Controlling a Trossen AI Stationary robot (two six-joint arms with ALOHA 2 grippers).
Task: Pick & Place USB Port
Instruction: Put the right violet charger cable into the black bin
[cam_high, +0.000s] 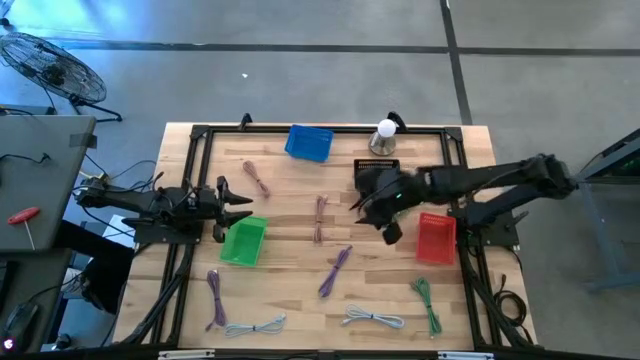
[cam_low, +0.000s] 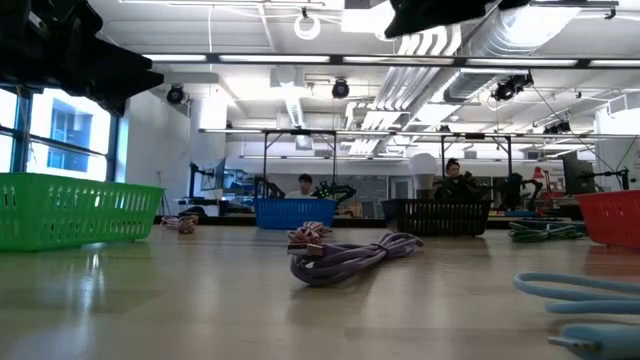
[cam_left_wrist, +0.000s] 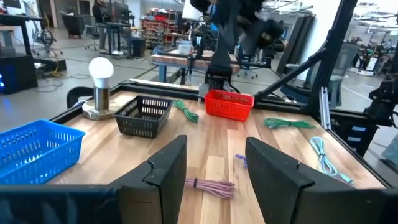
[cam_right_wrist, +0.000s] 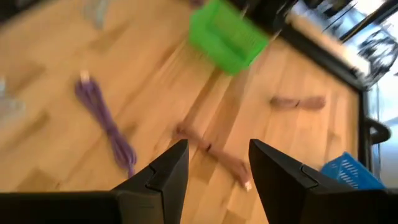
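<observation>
Green basket, red basket, purple cable.

We see the right wrist view smeared, the pinkish bundled cable only a streak. The low view's edge cuts off the pale blue coiled cable.

A floor fan stands at upper left off the table; a red-handled screwdriver lies at left edge; a bulb lamp sits top centre.

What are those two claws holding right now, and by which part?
Nothing. The right gripper hangs open above the pink cable; the left gripper waits open by the green basket.
</observation>
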